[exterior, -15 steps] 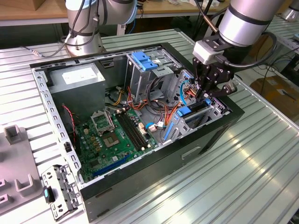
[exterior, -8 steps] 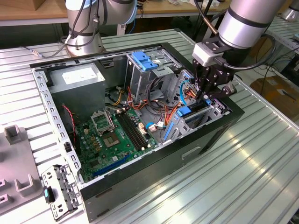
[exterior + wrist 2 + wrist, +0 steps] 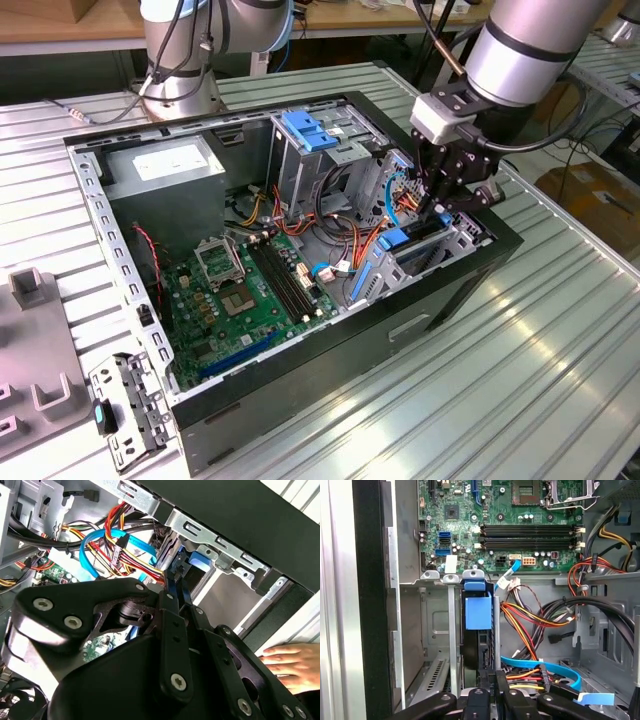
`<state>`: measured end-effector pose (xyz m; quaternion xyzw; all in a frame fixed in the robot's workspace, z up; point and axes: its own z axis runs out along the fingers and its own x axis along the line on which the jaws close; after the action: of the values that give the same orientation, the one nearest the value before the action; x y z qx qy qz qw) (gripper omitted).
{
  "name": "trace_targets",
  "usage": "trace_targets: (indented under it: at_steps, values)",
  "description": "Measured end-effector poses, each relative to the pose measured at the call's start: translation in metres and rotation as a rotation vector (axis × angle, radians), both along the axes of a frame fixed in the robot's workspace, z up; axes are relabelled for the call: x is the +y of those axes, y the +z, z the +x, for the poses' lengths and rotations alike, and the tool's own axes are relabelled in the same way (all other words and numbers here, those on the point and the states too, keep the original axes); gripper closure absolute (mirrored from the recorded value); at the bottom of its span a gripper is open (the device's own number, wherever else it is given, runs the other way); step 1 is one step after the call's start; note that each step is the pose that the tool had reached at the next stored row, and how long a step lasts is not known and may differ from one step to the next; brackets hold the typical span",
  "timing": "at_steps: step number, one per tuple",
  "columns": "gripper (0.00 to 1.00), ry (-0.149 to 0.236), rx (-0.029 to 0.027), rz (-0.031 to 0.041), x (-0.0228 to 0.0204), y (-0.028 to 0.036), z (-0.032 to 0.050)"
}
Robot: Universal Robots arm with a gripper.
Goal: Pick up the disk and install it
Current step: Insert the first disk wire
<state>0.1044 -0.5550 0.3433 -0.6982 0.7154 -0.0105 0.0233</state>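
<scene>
The disk (image 3: 398, 240) stands on edge in a slot of the metal drive cage (image 3: 468, 236) at the corner of the open computer case, on the exterior view's right. Its bright blue carrier (image 3: 478, 612) faces the motherboard and its dark body (image 3: 472, 652) runs down between the cage walls. My gripper (image 3: 437, 208) reaches down into the cage from above. In the second wrist view its black fingers (image 3: 172, 607) come together on the thin dark edge of the disk (image 3: 176, 575), beside the blue carrier tab (image 3: 201, 560). The gripper (image 3: 492, 692) looks shut on the disk.
Red, yellow and orange wire bundles (image 3: 530, 617) and a blue flat cable (image 3: 547, 666) lie close beside the cage. The motherboard (image 3: 250, 290) covers part of the case floor. A blue latch plate (image 3: 305, 130) tops the taller cage. A person's hand (image 3: 295, 662) rests outside the case wall.
</scene>
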Motion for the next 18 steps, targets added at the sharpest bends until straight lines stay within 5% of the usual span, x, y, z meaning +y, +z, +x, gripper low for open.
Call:
trace_targets:
  at_steps: [18]
  values:
    - [0.83, -0.001, -0.0001, 0.0005, -0.003, 0.0027, 0.0]
